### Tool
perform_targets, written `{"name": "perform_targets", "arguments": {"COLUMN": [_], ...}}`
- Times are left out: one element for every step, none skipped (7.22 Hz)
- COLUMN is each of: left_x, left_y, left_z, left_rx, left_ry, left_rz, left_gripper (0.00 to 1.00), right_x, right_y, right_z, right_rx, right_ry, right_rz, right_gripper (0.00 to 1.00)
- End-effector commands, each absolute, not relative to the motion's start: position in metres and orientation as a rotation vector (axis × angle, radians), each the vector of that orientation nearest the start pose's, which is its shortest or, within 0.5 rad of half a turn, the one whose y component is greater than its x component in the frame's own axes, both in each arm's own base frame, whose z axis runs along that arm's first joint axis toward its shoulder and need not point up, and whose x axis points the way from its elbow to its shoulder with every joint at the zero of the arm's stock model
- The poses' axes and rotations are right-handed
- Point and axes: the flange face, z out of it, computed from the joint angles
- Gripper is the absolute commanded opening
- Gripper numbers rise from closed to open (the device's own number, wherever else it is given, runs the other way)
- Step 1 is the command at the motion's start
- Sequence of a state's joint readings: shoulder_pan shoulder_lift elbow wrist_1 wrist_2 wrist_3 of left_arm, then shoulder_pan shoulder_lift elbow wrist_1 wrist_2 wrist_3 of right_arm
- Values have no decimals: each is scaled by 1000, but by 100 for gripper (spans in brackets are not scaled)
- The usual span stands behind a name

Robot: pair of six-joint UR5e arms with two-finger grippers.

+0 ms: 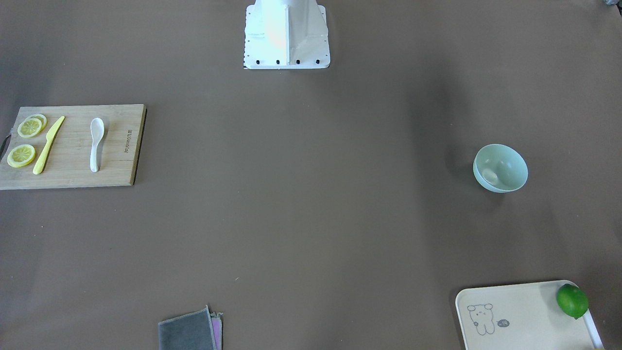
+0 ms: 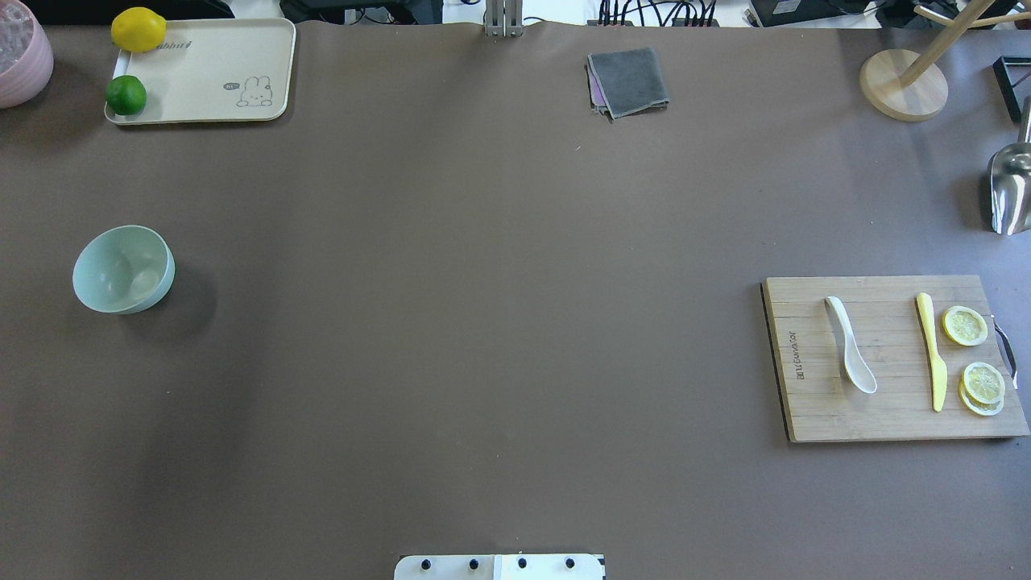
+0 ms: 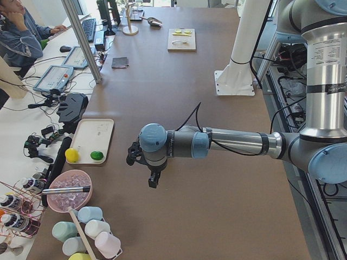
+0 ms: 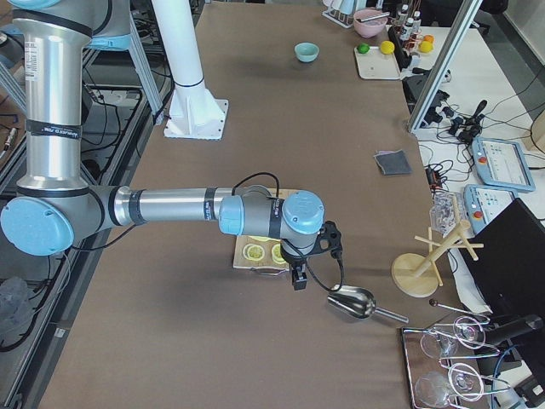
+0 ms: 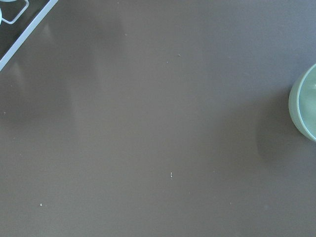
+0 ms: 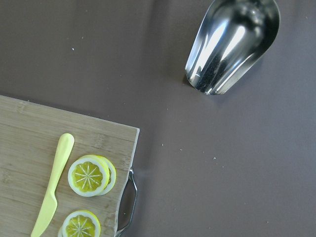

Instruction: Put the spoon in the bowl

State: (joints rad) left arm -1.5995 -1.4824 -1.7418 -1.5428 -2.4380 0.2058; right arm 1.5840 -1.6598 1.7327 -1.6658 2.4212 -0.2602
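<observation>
The white spoon (image 1: 96, 143) lies on a wooden cutting board (image 1: 116, 165), beside a yellow knife (image 1: 47, 145); it also shows in the overhead view (image 2: 850, 345). The mint-green bowl (image 1: 500, 168) stands empty on the opposite side of the table (image 2: 123, 268), and its edge shows in the left wrist view (image 5: 306, 101). My left gripper (image 3: 153, 174) hangs high above the table near the bowl's side. My right gripper (image 4: 295, 274) hangs high above the board's end. Both show only in the side views, so I cannot tell whether they are open or shut.
Lemon slices (image 2: 965, 325) lie on the board. A steel scoop (image 2: 1011, 189) and a wooden stand (image 2: 902, 84) sit beyond it. A cream tray (image 2: 209, 76) holds a lime (image 2: 126, 95) and a lemon (image 2: 138, 29). A grey cloth (image 2: 628, 80) lies at the far edge.
</observation>
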Motion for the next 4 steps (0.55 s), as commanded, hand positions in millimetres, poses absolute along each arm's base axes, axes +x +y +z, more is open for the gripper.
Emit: {"name": "perform_targets", "arguments": {"left_x": [-71, -66, -33, -2], "left_y": [-467, -472, -477, -489], "left_z": [612, 605, 599, 588], "left_rx": [206, 175, 217, 168], "left_ry": [846, 861, 871, 886], "left_rz": [143, 43, 106, 56], "left_gripper": [98, 98, 98, 98], "right_x": [60, 45, 35, 22], "right_y": [-454, -459, -463, -464], "right_z": [621, 617, 619, 617], "right_rx": [106, 133, 182, 195], "right_ry": [-863, -857, -857, -861], "right_rz": [-237, -285, -331, -367], "right_gripper": [100, 100, 100, 100]}}
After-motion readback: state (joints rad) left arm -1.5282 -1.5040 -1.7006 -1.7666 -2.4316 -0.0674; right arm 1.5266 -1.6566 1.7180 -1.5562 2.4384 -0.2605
